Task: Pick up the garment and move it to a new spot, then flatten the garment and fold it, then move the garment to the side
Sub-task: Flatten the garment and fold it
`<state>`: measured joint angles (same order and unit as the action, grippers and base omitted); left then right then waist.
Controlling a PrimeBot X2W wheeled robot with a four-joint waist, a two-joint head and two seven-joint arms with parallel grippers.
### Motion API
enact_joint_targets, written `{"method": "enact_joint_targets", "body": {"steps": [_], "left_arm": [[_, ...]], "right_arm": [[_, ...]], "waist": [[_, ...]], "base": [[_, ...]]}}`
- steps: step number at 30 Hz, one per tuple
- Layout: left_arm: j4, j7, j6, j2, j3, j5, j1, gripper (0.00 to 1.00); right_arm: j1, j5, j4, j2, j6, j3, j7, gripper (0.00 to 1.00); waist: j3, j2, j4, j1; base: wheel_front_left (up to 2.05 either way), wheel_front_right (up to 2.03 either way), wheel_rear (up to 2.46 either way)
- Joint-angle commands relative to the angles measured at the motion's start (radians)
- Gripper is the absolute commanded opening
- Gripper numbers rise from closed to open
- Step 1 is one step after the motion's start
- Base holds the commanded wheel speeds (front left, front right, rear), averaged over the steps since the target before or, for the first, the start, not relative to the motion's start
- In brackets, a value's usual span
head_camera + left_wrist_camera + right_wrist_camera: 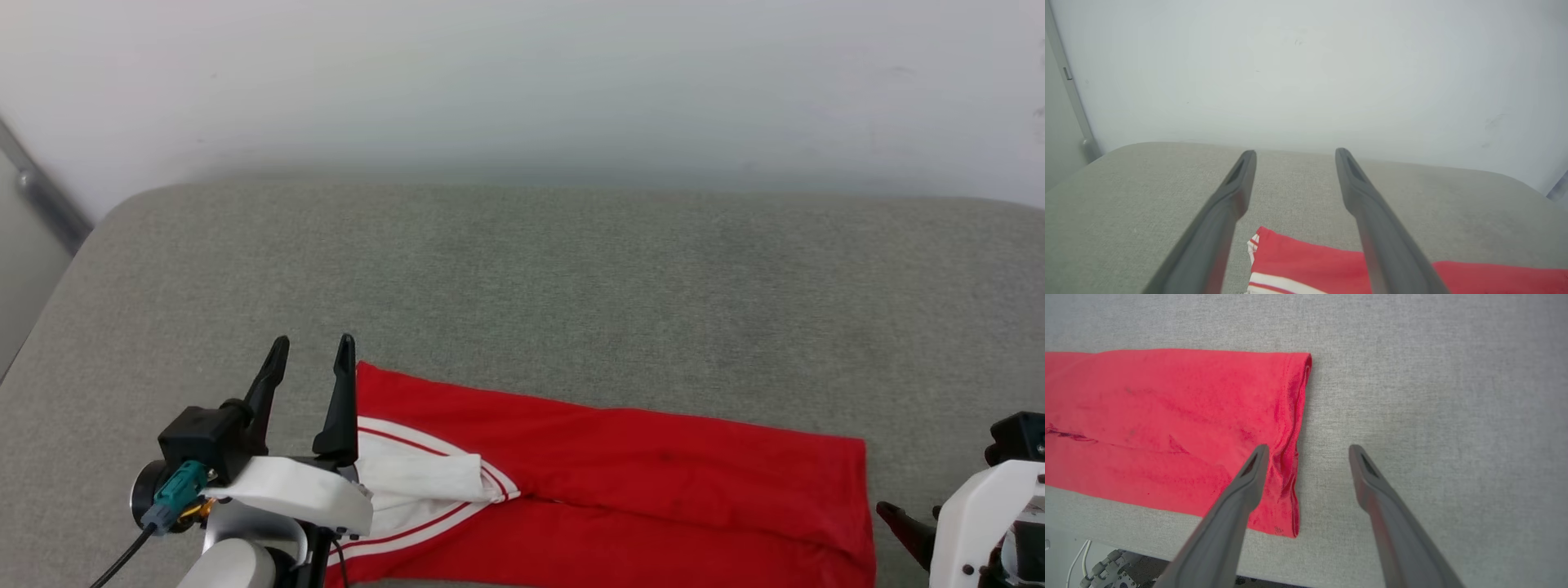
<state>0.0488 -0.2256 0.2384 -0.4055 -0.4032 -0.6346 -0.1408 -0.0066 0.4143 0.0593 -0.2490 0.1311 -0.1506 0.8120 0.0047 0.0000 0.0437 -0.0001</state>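
Across the lower middle of the head view, on the grey cloth-covered table [571, 269], the garment [637, 474] lies as a long red band, seemingly folded lengthwise, its near side running off the bottom edge of the frame. Its white sleeve [416, 474] with thin red stripes lies doubled over at the band's left end. I judge the cloth light, soft and limp: it should sag and slide out of its fold if lifted by one point, and the layers may shift against each other, though the woven table cover ought to keep it from skating about. My left gripper [314, 341] stands at the lower left of the frame, just beside that sleeve end, fingers spread and empty. My right gripper [1308, 448] hangs over the opposite short end, equally spread and empty; in its wrist view one finger lies over the hem and the other over bare table. I would pinch through all layers at both short ends, near the corners, so the fold holds together
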Motion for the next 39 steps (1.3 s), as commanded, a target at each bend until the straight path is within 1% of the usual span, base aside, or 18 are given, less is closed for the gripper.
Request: {"method": "enact_joint_targets", "body": {"steps": [1,5,9,12,14,15,16,17,18,24,31,35,39], "left_arm": [[-0.026,-0.01,0.007,0.003,-0.003,0.019,-0.019,1.0],[-0.075,-0.018,0.015,0.01,-0.017,0.048,-0.027,1.0],[-0.104,-0.022,0.017,0.013,-0.026,0.064,-0.031,1.0],[-0.114,-0.02,0.018,0.012,-0.031,0.072,-0.034,1.0],[-0.12,-0.021,0.016,0.007,-0.034,0.075,-0.037,1.0],[-0.12,-0.019,0.015,0.005,-0.037,0.077,-0.037,1.0],[-0.12,-0.018,0.015,0.002,-0.038,0.08,-0.038,1.0],[-0.121,-0.018,0.016,0.0,-0.038,0.08,-0.038,1.0],[-0.121,-0.017,0.017,-0.002,-0.039,0.08,-0.037,1.0],[-0.113,-0.003,0.035,-0.013,-0.043,0.08,0.0,1.0],[-0.12,0.009,0.058,-0.021,-0.045,0.073,0.051,1.0],[-0.131,0.014,0.07,-0.026,-0.047,0.071,0.08,1.0],[-0.137,0.017,0.079,-0.032,-0.051,0.077,0.094,1.0]], "right_arm": [[-0.017,-0.003,0.011,0.013,-0.001,-0.008,0.018,1.0],[-0.033,0.001,0.061,0.039,-0.001,-0.011,0.032,1.0],[-0.054,0.008,0.134,0.069,-0.001,-0.019,0.02,1.0],[-0.059,0.018,0.203,0.087,-0.001,-0.018,0.019,1.0],[-0.05,0.021,0.255,0.095,-0.001,-0.006,0.039,1.0],[-0.047,0.026,0.271,0.098,-0.001,0.003,0.044,0.89],[-0.049,0.03,0.281,0.103,-0.001,0.011,0.044,0.4],[-0.053,0.032,0.29,0.104,-0.001,0.021,0.043,0.04],[-0.058,0.035,0.292,0.102,-0.001,0.029,0.04,0.0],[-0.094,0.038,0.256,0.057,-0.001,0.052,0.002,0.0],[-0.098,0.037,0.233,0.006,-0.001,0.053,-0.006,0.0],[-0.086,0.022,0.233,-0.029,-0.001,0.019,0.009,0.0],[-0.079,-0.002,0.213,-0.056,-0.001,-0.059,0.027,0.0]], "waist": [[0.031,0.0,0.035,0.0001],[0.069,0.0,0.073,0.0001],[0.102,0.0,0.105,0.0001],[0.117,0.0,0.119,0.0001],[0.12,0.0,0.126,0.0001],[0.12,0.0,0.128,0.0001],[0.121,0.0,0.129,0.0001],[0.12,0.0,0.128,0.0001],[0.117,0.0,0.127,0.0001],[0.076,0.0,0.1,0.0001],[0.014,0.0,0.056,0.0001],[-0.01,0.0,0.027,0.0001],[-0.017,0.0,0.003,0.0001]], "base": [[0.0,0.0,0.0],[0.0,0.0,0.0],[0.0,0.0,0.0],[0.0,0.0,0.0],[0.0,0.0,0.0],[0.0,0.0,0.0],[0.0,0.0,0.0],[0.0,0.0,0.0],[0.0,0.0,0.0],[0.0,0.0,0.0],[0.0,0.0,0.0],[0.0,0.0,0.0],[0.0,0.0,0.0]]}}
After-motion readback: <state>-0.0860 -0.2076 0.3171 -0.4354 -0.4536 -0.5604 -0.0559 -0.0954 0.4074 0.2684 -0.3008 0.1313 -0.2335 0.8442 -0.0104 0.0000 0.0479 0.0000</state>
